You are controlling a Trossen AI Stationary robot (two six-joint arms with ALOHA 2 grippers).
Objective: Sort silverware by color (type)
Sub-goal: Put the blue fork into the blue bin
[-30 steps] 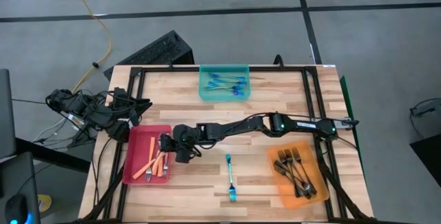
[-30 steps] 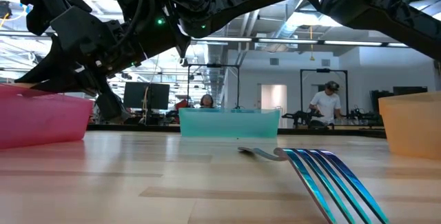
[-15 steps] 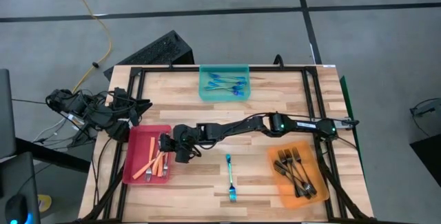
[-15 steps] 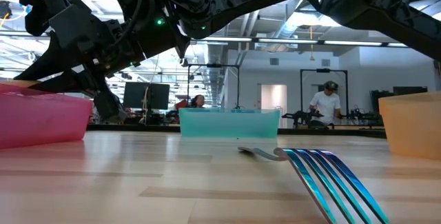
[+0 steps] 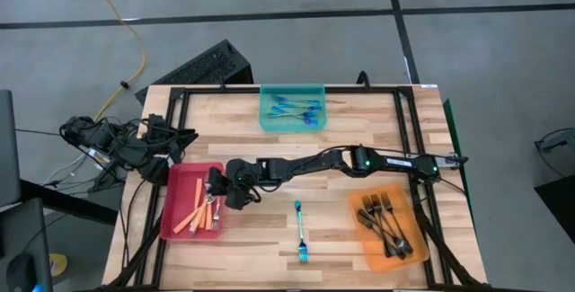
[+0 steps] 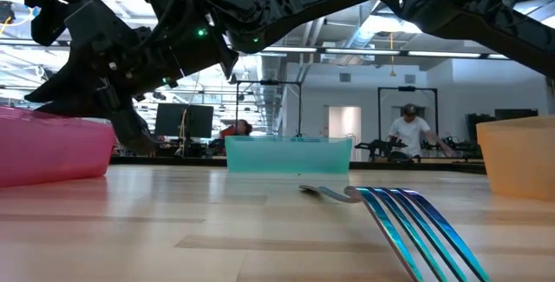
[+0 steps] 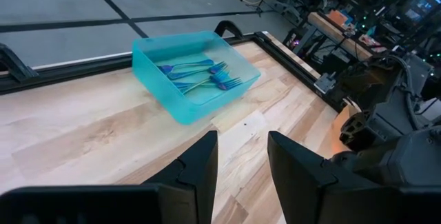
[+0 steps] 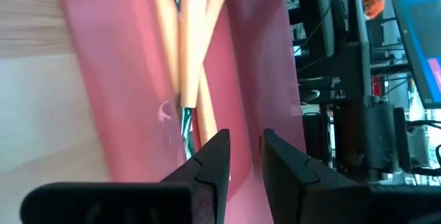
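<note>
The right hand (image 5: 214,187) reaches flat across the pale plank worktop (image 5: 252,144), its fingers parted and empty over the red tray (image 5: 178,184) at nine o'clock, where orange-handled forks (image 5: 199,213) lie. One teal fork (image 5: 300,231) rests loose at six o'clock.

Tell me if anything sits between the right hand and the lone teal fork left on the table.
Nothing visible does. The right hand hangs over the red tray, and only bare wood separates it from the teal fork lying toward the orange tray.
</note>
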